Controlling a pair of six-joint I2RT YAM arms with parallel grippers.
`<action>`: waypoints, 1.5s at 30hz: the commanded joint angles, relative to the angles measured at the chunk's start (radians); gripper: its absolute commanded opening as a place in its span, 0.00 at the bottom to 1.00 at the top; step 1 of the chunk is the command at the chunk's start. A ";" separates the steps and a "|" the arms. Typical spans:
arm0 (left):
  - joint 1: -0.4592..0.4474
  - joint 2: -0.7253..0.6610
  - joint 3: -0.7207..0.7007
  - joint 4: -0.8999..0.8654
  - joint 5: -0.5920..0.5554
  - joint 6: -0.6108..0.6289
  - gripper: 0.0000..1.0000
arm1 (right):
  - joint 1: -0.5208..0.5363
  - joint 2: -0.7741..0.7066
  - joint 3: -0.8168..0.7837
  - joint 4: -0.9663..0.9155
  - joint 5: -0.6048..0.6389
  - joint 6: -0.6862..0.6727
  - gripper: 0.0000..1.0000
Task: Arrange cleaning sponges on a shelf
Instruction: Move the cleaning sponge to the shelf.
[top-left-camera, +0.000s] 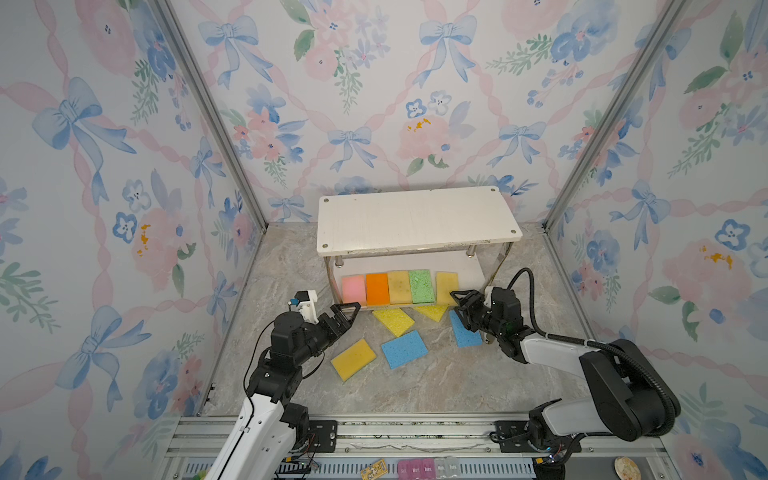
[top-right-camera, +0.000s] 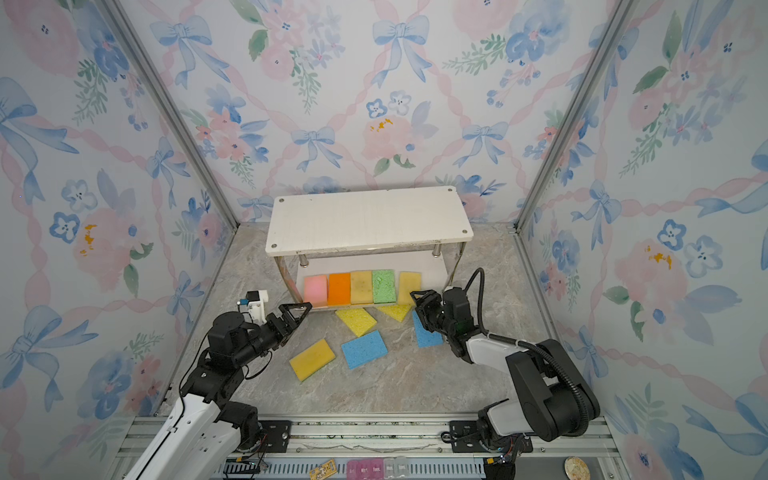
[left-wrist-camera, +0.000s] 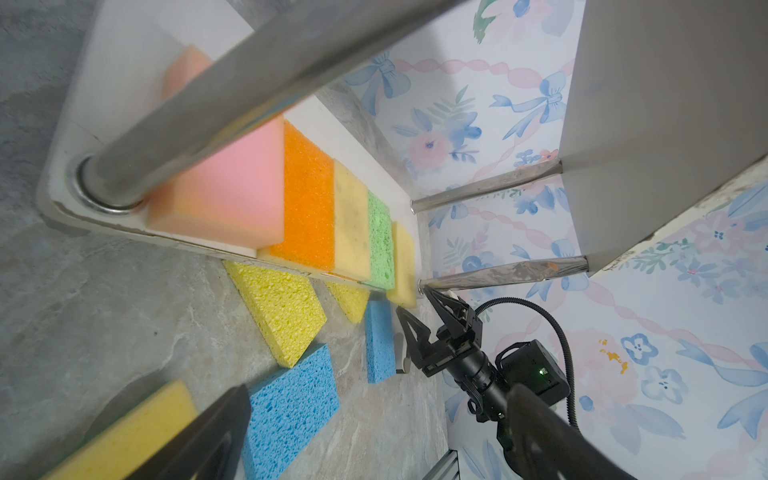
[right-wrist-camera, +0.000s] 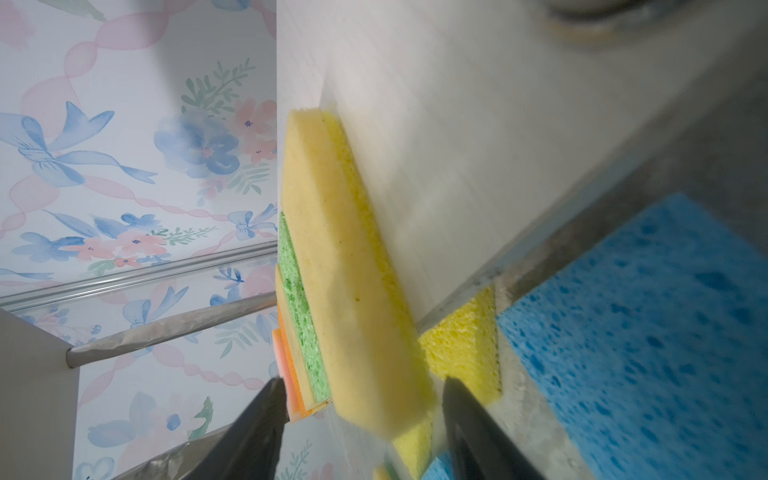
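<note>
The shelf (top-left-camera: 415, 220) stands at the back. Its lower board (left-wrist-camera: 124, 70) carries a row of cleaning sponges: pink (top-left-camera: 353, 289), orange (top-left-camera: 377, 289), mustard (top-left-camera: 399, 286), green (top-left-camera: 421, 286) and a pale yellow sponge (top-left-camera: 446, 286) at the right end. My right gripper (top-left-camera: 455, 301) is open, and its fingers straddle the front end of that pale yellow sponge (right-wrist-camera: 353, 270) with a gap beside it. Off the rack's left front corner, my left gripper (top-left-camera: 347, 309) hangs wide open with nothing in it. On the table lie two bright yellow sponges (top-left-camera: 393, 321) (top-left-camera: 432, 311), two blue sponges (top-left-camera: 404, 349) (top-left-camera: 464, 330) and a mustard sponge (top-left-camera: 353, 359).
Shiny metal legs (left-wrist-camera: 498, 274) stand at the shelf's corners, one right beside my right gripper's (left-wrist-camera: 419, 311) upper finger. Patterned walls close in the left, right and back. An aluminium rail (top-left-camera: 415, 432) runs along the table's front edge.
</note>
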 joint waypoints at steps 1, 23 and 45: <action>0.010 0.008 0.031 -0.001 0.016 0.014 0.98 | -0.020 0.010 0.036 0.024 0.000 -0.022 0.63; 0.021 0.075 0.041 0.000 0.033 0.043 0.98 | 0.017 -0.057 0.001 0.061 0.039 0.038 0.64; 0.070 0.135 0.059 0.000 0.124 0.100 0.98 | 0.093 -0.252 -0.058 -0.212 0.190 0.055 0.67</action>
